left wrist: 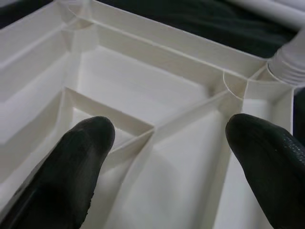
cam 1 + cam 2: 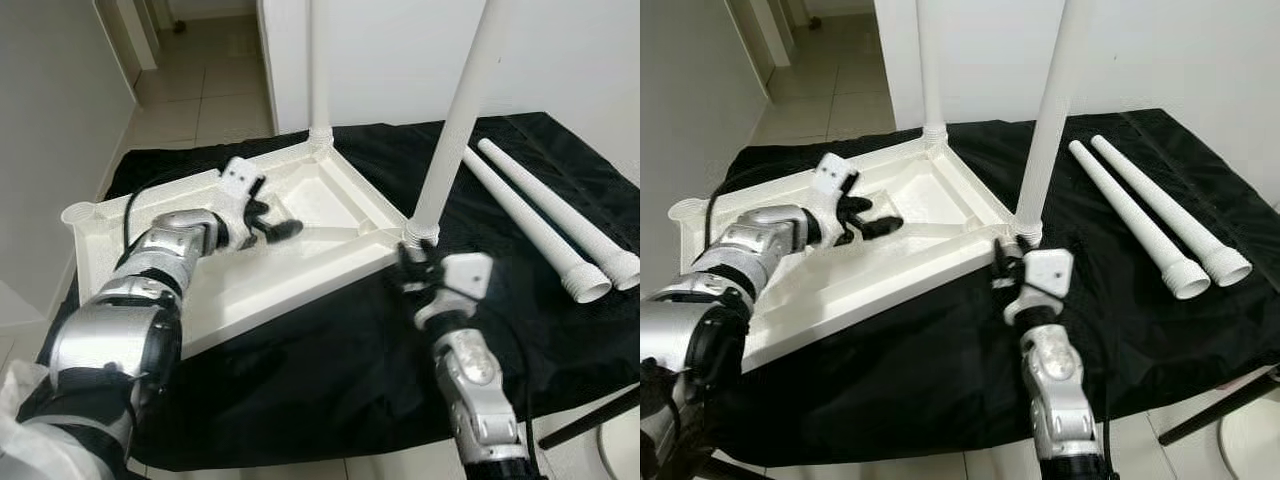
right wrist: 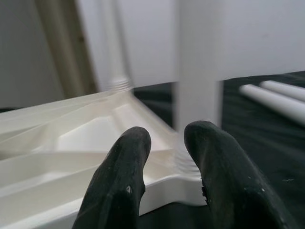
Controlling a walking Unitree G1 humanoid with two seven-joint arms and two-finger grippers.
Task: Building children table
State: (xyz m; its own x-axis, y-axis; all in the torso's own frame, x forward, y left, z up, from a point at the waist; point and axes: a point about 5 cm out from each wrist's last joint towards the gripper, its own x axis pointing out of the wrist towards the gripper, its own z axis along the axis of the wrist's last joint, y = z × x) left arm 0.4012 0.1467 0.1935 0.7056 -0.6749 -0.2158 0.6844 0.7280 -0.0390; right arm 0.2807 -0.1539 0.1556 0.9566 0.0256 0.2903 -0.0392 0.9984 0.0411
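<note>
A white plastic tabletop point(image 2: 300, 240) lies upside down on a black cloth point(image 2: 330, 370) in the left and middle of the head views, its ribbed underside facing up. Two white legs stand upright in its corner sockets: a far leg point(image 2: 319, 70) at the top centre and a near leg point(image 2: 455, 130) rising from the corner just right of centre. Two loose legs point(image 2: 545, 220) lie side by side on the cloth in the upper right, their threaded ends toward the lower right. The left gripper point(image 2: 268, 222) reaches from the lower left over the middle of the tabletop; its wrist view shows the black fingers point(image 1: 71, 176) spread wide apart above the inner ribs, holding nothing, with the threaded base of a leg at the frame's upper right corner. The right gripper point(image 2: 410, 265) comes up from the bottom centre to the base of the near leg. From the head views its black tips sit right at the socket, but whether they touch the leg cannot be told there. The right wrist view, blurred, shows its two fingers point(image 3: 119, 181) close together with a narrow gap, the leg's threaded base seen beyond that gap; the fingers do not appear to clamp anything. A grey wall point(image 2: 50, 130) fills the left edge, and a tiled floor point(image 2: 200, 90) runs away at the upper left.
</note>
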